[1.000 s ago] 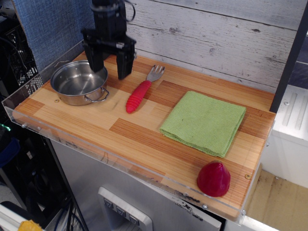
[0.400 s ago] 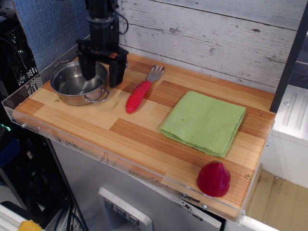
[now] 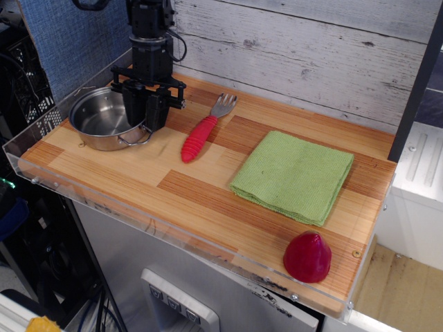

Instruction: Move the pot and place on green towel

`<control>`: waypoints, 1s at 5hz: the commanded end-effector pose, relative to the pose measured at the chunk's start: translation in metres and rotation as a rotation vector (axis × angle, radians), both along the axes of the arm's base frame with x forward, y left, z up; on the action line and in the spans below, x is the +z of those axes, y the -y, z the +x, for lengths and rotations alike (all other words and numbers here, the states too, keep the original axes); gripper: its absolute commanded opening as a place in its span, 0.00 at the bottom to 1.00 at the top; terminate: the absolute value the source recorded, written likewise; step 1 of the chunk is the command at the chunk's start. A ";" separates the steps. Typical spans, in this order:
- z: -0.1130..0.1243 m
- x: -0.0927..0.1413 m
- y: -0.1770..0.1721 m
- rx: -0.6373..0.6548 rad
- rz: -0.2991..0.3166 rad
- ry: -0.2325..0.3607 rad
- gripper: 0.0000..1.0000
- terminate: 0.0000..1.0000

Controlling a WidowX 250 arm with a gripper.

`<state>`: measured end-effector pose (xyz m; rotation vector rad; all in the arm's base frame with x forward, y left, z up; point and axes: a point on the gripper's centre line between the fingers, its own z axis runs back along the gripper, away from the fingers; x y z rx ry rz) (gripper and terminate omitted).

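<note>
A: Where is the pot [image 3: 102, 119]?

B: At the back left corner of the board [image 3: 138, 183], by the plastic rim; the towel [image 3: 293, 176] lies well apart on the right; the fork [image 3: 204, 129] sits between them.

A: And the gripper [image 3: 144, 111]?

B: Down at the pot's right wall; the fingers look closed on that wall, one inside, one outside; I judge it a grasp on the rim, though the contact itself is partly hidden.

A: What could go wrong?

B: A one-sided hold on smooth steel; the pot may tilt or slip once lifted; carried low, it could strike the fork; set down off-centre, it might rest half off the towel or ruck it; the red cone [image 3: 307, 257] stands near the front right, out of the way.
</note>
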<state>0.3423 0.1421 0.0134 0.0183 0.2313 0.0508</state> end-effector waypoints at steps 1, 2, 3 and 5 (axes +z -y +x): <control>-0.005 0.045 0.001 0.034 0.036 0.135 0.00 0.00; -0.016 0.085 0.001 0.112 0.015 0.269 0.00 0.00; -0.022 0.117 0.002 0.173 0.018 0.358 0.00 0.00; -0.019 0.155 0.028 0.186 -0.003 0.408 0.00 0.00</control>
